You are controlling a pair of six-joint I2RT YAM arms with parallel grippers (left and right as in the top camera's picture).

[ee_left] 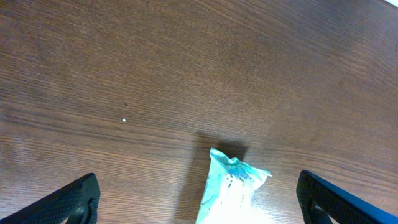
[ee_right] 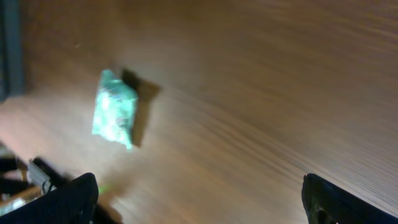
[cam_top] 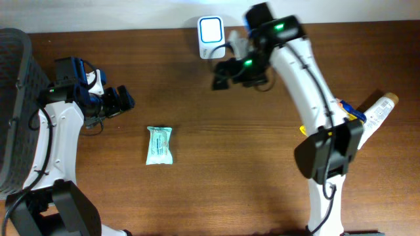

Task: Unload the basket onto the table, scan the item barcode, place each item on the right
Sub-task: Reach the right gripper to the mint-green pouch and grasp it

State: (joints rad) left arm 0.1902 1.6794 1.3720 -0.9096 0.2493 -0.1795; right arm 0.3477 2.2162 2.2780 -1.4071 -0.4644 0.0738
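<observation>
The item, a small teal and white packet (cam_top: pixel 159 145), lies flat on the wooden table left of centre. Its barcode does not show. In the left wrist view the packet (ee_left: pixel 233 185) sits low between the spread fingers of my left gripper (ee_left: pixel 199 208), untouched. My left gripper (cam_top: pixel 122 99) hovers open up and to the left of the packet. My right gripper (cam_top: pixel 224 71) is open and empty at the back, just below the white scanner (cam_top: pixel 211 34). From the right wrist the packet (ee_right: pixel 115 111) looks far off, beyond that gripper (ee_right: pixel 202 205).
A dark mesh basket (cam_top: pixel 14 98) stands at the left edge. A white bottle (cam_top: pixel 377 113) and a blue and yellow object (cam_top: pixel 349 110) lie at the right, beside the right arm's elbow.
</observation>
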